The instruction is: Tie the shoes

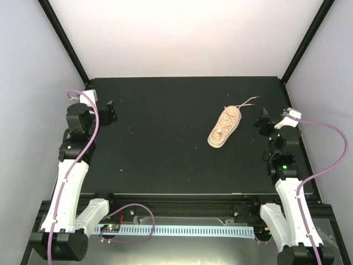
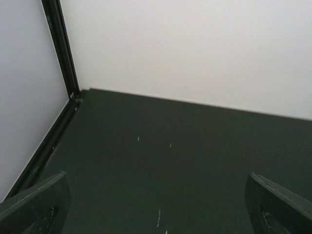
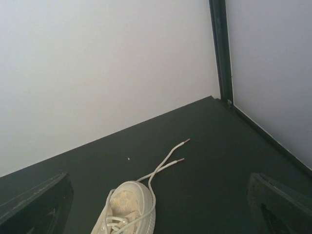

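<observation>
Start state: small beige-pink low-top sneaker (image 1: 225, 128) untied, thin off-white laces (image 3: 165, 163) trailing loose. Left gripper (image 1: 108, 112) and right gripper (image 1: 263, 120) spread, empty. Next: each pinches a lace end.

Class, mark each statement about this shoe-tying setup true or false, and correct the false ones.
1. The sneaker lies nearer the right gripper than the left gripper. True.
2. The laces are tied in a bow. False: both ends trail loose across the table.
3. The left gripper grips a lace. False: it is open, empty and far from the sneaker.
4. Both grippers are open. True.
</observation>
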Motion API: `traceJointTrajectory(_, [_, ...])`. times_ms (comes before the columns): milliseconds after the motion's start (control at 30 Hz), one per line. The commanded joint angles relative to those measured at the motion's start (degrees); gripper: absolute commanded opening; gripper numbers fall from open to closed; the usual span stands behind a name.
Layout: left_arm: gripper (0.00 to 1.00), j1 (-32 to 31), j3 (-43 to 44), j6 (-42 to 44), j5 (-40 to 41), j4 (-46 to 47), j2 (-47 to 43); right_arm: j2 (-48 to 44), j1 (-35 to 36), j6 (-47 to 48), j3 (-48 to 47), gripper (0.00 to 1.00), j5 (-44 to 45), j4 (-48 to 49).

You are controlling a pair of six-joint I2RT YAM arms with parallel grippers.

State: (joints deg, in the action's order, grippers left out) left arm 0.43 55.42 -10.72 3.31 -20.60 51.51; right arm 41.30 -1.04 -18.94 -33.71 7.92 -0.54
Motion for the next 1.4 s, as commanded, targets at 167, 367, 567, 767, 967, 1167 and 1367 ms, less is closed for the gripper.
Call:
traceJointTrajectory(167, [0.99,0.4,-0.6,3.8,-2.9,-8.6,-0.9,-2.3,0.0,-5.9,1.8,1.00,8.3,-5.7])
traceJointTrajectory(367, [0.99,0.3,-5.8,4.7,0.8,-7.3,-0.5,5.1,0.0,-10.3,1.1,1.00,-2.0,-9.0])
traceJointTrajectory(567, [0.99,0.3,-7.5,5.8,0.7,-6.5,-1.9,20.1,7.9,-9.0,-3.1,1.00,-8.5,-14.1])
traceJointTrajectory(767, [0.99,0.3,-7.7,6.5,-3.8,-7.3,-1.0,32.0,17.6,-12.3,-6.9,1.00,-6.9,-12.1])
traceJointTrajectory(967, [0.99,0.3,-7.5,6.2,-4.6,-7.7,-0.9,42.8,23.7,-12.3,-15.7,0.98,-0.7,-15.8])
traceJointTrajectory(1167, [0.99,0.3,-7.8,6.2,-4.2,-7.5,-1.4,46.7,26.9,-16.4,-18.4,0.93,3.7,-18.8])
traceJointTrajectory(1367, [0.99,0.3,-7.7,5.9,-4.9,-7.5,-1.1,48.2,29.5,-18.3,-18.0,0.74,7.7,-18.9])
